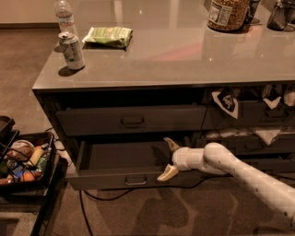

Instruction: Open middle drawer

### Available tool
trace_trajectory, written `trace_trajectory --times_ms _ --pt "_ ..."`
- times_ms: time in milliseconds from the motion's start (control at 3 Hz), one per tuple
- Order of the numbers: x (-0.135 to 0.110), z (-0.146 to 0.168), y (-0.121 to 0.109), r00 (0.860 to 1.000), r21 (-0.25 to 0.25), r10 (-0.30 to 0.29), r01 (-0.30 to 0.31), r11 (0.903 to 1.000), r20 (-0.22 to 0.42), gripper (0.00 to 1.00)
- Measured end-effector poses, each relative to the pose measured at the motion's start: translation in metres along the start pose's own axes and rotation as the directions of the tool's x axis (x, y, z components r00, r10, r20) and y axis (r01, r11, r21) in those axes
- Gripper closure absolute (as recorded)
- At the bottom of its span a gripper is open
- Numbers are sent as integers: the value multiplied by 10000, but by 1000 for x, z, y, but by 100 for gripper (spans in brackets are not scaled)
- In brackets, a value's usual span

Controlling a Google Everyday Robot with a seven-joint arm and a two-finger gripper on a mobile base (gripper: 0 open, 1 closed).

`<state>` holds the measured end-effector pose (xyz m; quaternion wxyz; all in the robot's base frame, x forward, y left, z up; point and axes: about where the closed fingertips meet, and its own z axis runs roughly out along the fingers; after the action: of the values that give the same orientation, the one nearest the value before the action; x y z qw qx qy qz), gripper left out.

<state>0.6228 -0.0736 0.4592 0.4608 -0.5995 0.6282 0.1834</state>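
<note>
- The middle drawer sits in the left half of the cabinet, below the counter. It stands pulled out toward the camera, and its plain grey inside is exposed.
- The drawer's front panel carries a small loop handle at centre. Nothing touches the handle.
- The upper drawer, directly above, is shut. It has its own loop handle at centre.
- The gripper is at the right end of the middle drawer, right of the handle, on a white arm that enters from the lower right.
- The two fingers are spread wide apart and grasp nothing. One fingertip points up and back over the drawer's inside; the other points down at the front panel's top edge. Contact with that edge cannot be confirmed.
- On the counter's left end: a can, a bottle behind it, and a green bag just to the right.
- At the counter's far right: a jar.
- The right half of the cabinet holds further drawers with packets hanging out.
- A bin of mixed items stands on the floor, left of the cabinet.
- A cable lies on the floor under the middle drawer.
</note>
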Motion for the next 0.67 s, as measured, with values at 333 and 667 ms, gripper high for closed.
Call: trace_trajectory --times_ms 333,667 --pt "-3 -17 -11 9999 456 -160 159 9988 12 0" --pt "-3 -17 -11 9999 455 -160 159 9988 13 0"
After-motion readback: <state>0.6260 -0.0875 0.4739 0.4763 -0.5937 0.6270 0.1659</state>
